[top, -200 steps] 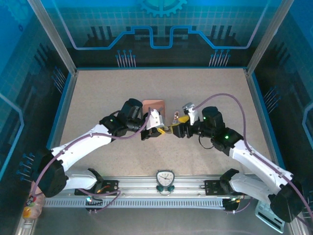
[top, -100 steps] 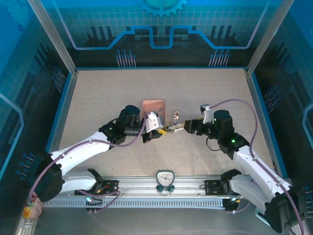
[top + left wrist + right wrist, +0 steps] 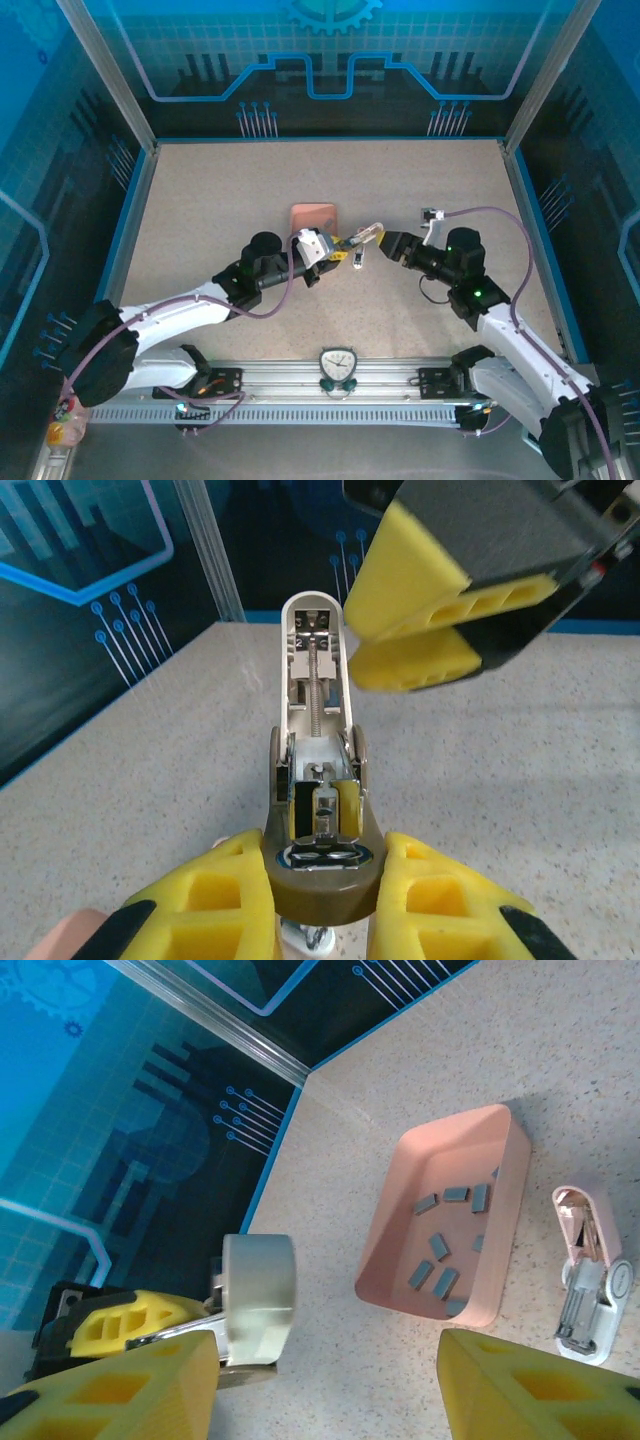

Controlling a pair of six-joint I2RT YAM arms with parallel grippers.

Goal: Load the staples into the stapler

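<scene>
Stapler lies between left tool, clenched on white sprung gadget, and released right tool.

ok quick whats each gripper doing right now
left gripper: closed on a white stapler that is open, its spring showing.
right gripper: open, nothing between its fingers.
</scene>
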